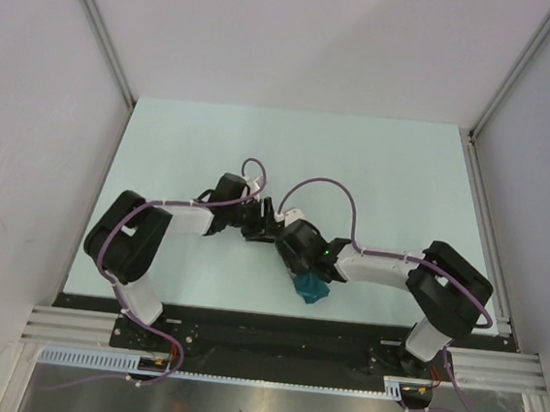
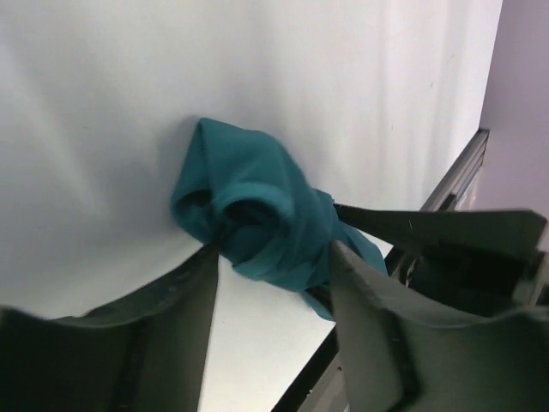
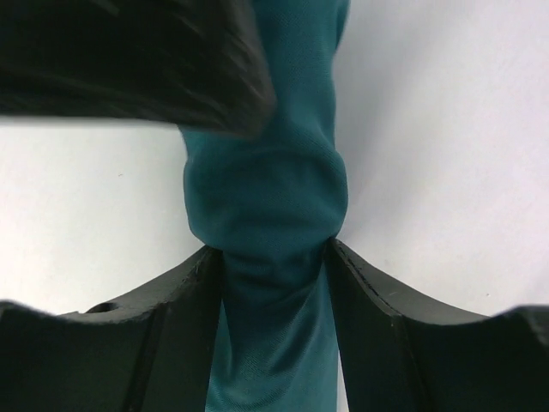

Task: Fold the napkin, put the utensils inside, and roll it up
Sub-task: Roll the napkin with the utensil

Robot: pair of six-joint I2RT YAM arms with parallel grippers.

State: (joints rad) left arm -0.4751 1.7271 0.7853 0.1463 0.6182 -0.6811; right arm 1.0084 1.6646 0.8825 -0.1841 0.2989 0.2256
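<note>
The dark teal napkin (image 1: 312, 289) is a bunched roll near the table's front edge, seen close up in the left wrist view (image 2: 257, 206) and the right wrist view (image 3: 266, 197). My right gripper (image 3: 274, 253) is shut on the napkin, its fingers pressing the cloth from both sides. My left gripper (image 2: 274, 253) is open, and its fingertips are at the roll's far end. From above, the left gripper (image 1: 263, 226) sits just left of the right gripper (image 1: 306, 272). One left finger (image 3: 154, 60) crosses the top of the right wrist view. No utensils are in view.
The pale table (image 1: 375, 177) is bounded by a black front rail (image 1: 244, 325) right beside the napkin. An aluminium frame (image 1: 487, 226) runs along the right side and grey walls close in on the left and right. Purple cables loop over both arms.
</note>
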